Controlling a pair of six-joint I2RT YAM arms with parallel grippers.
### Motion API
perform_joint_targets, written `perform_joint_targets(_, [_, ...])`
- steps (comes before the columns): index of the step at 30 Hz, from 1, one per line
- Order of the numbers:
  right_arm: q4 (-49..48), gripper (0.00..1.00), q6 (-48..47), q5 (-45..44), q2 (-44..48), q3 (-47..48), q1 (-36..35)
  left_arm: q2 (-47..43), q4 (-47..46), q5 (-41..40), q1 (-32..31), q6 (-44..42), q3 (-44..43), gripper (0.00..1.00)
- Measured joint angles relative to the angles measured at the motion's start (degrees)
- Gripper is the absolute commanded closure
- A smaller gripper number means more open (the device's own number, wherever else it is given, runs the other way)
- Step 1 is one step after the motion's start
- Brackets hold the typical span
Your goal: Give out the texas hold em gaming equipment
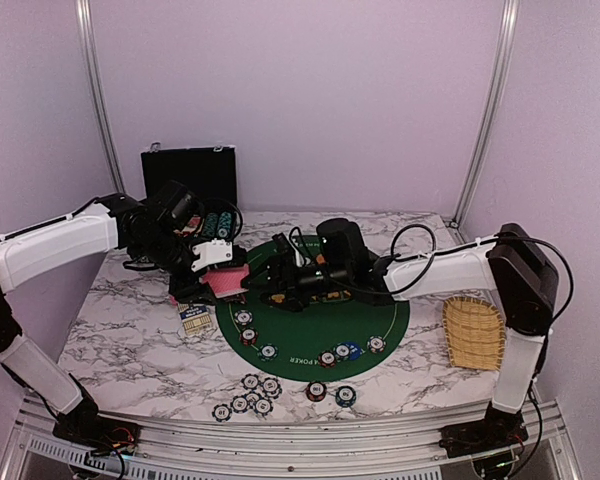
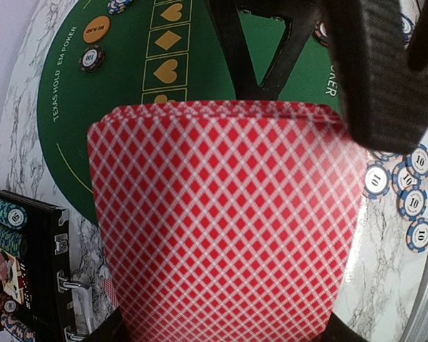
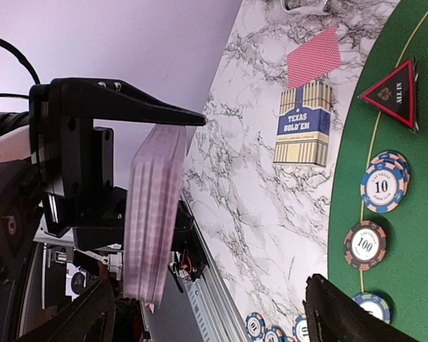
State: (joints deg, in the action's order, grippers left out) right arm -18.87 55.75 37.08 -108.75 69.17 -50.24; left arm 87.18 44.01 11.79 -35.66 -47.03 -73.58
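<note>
My left gripper (image 1: 220, 262) is shut on a deck of red-backed cards (image 2: 225, 221), held roughly flat above the left edge of the green poker mat (image 1: 300, 325). The right gripper (image 1: 278, 284) faces the deck with its jaws open. In the right wrist view the deck (image 3: 153, 214) appears edge-on just inside that gripper's left finger (image 3: 71, 320); the other finger (image 3: 342, 313) is far from it. Striped chips (image 1: 250, 393) lie by the front edge and others (image 1: 340, 352) on the mat. The black triangular button (image 3: 394, 92) and the orange button (image 2: 96, 29) rest on the mat.
A blue-and-cream card box (image 3: 304, 122) and a single red card (image 3: 314, 57) lie on the marble left of the mat. The open black case (image 1: 190, 175) stands at the back left with chips in it. A woven yellow tray (image 1: 474, 333) sits at the right.
</note>
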Motion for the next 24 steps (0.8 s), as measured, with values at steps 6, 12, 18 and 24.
perform_joint_targets(6, [-4.79, 0.11, 3.34, 1.44, -2.51, 0.00, 0.00, 0.00, 0.04, 0.20, -0.57, 0.13, -0.09, 1.00])
perform_joint_targets(12, [-9.20, 0.12, 6.05, 2.99, -3.30, 0.00, 0.00, 0.00, 0.09, 0.17, -0.68, 0.11, -0.09, 1.00])
perform_joint_targets(18, [-11.21, 0.17, 7.98, 3.65, -5.62, 1.46, 0.00, 0.00, 0.09, 0.15, -0.81, 0.11, -0.09, 1.00])
perform_joint_targets(24, [-14.12, 0.30, 10.99, 4.46, -9.14, 3.06, 0.00, 0.00, 0.28, -0.42, -0.83, -0.13, -0.07, 1.00])
